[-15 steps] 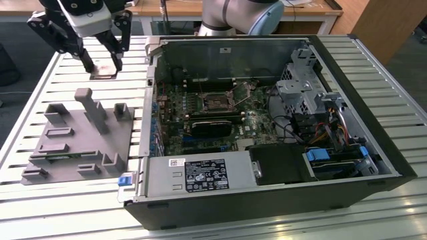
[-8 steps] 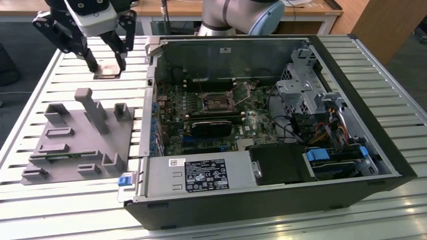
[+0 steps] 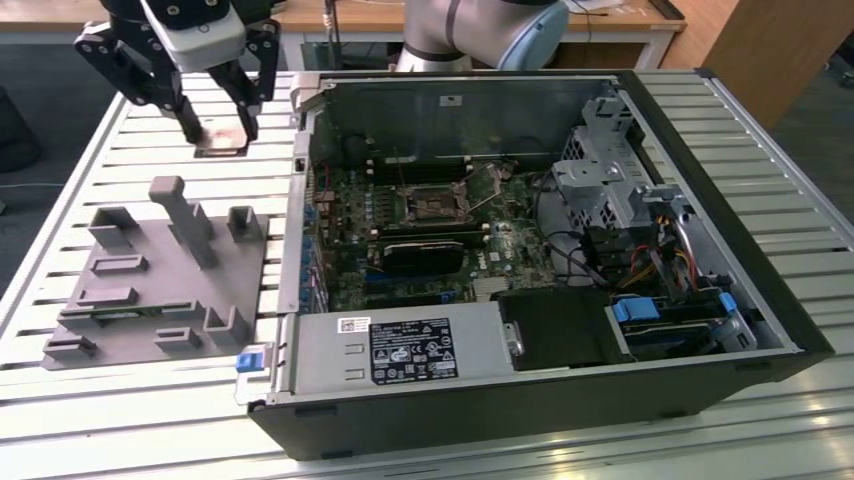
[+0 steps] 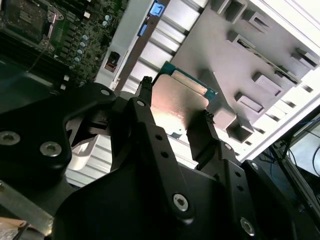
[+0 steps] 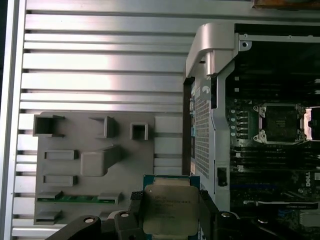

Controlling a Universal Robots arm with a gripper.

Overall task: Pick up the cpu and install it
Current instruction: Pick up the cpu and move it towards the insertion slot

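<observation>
1. The gripper (image 3: pixel 220 135) is closed on the cpu (image 3: pixel 222 150), one finger pressed to each of two opposite edges. In the second wrist view the chip (image 4: pixel 180 100) sits flat between the fingertips (image 4: pixel 146 85).
2. The cpu hangs outside the computer case (image 3: pixel 561 410), just off the case's far corner on the exterior view's left. It is above the slatted table (image 3: pixel 80 180) and appears to be clear of it.
3. The grey tray (image 3: pixel 147 290) with upright posts lies beside the case on that same side. In the first wrist view the held cpu (image 5: pixel 170 210) overlaps the tray's edge nearest the case.
4. Step in hand, as I judge it: the pick-up looks done and the carry toward the case is under way. Nothing has been installed yet.
5. The socket (image 3: pixel 434 205) sits inside the case near the middle of the board, well apart from the cpu. In the first wrist view its frame (image 5: pixel 280 122) looks bare, and the cover seems swung aside (I cannot be sure of that).
6. What installing calls for, in my judgement:
   - bringing the chip over the case wall without clipping it
   - setting it square and level over the socket, with the corners matched
   - keeping the grip gentle, since the socket contacts are likely delicate
</observation>
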